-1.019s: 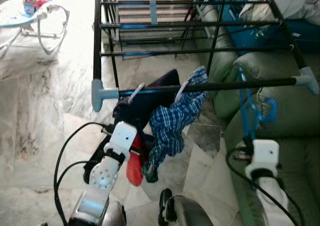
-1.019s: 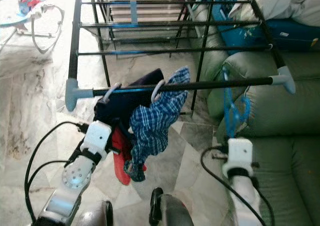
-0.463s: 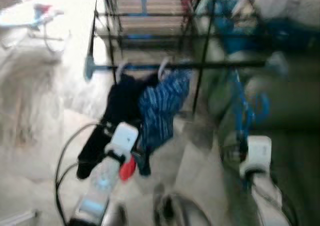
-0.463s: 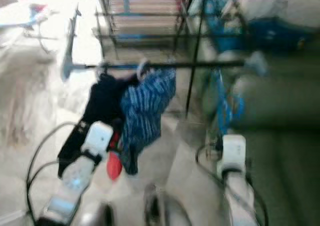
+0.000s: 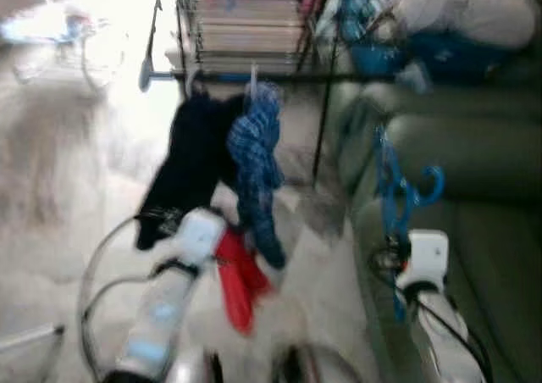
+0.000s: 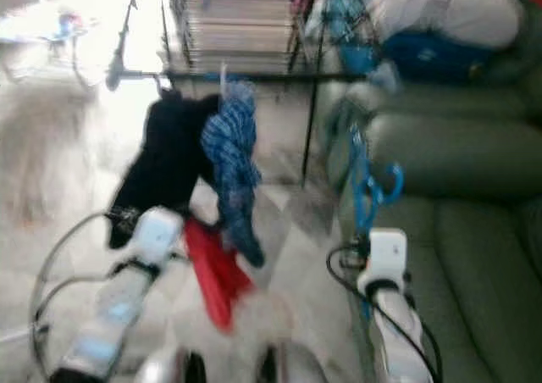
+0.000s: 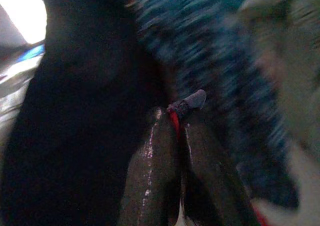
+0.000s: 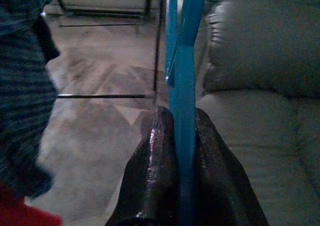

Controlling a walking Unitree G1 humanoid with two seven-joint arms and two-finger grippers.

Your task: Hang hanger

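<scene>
My right gripper [image 8: 176,115] is shut on a blue plastic hanger [image 8: 182,61], which stands up from it in front of the green sofa [image 5: 474,163]; in the left eye view the blue hanger [image 5: 392,184] rises above my right wrist. The black rail [image 5: 279,76] of the drying rack carries a black garment [image 5: 190,158] and a blue checked garment [image 5: 258,154] on hangers. Below them my left gripper [image 7: 172,113] is shut on a red cloth [image 5: 239,283], which dangles under my left wrist [image 5: 199,235]. The views are blurred.
A heap of white and blue laundry [image 5: 457,19] lies on the sofa at the back right. More rack bars [image 5: 246,10] stand behind the rail. A baby bouncer [image 5: 59,31] stands far left on the marble floor [image 5: 59,188].
The whole picture has shifted and blurred, so the camera moved; the rack now sits higher and smaller. The red cloth hangs more in the open. Both grippers keep their hold.
</scene>
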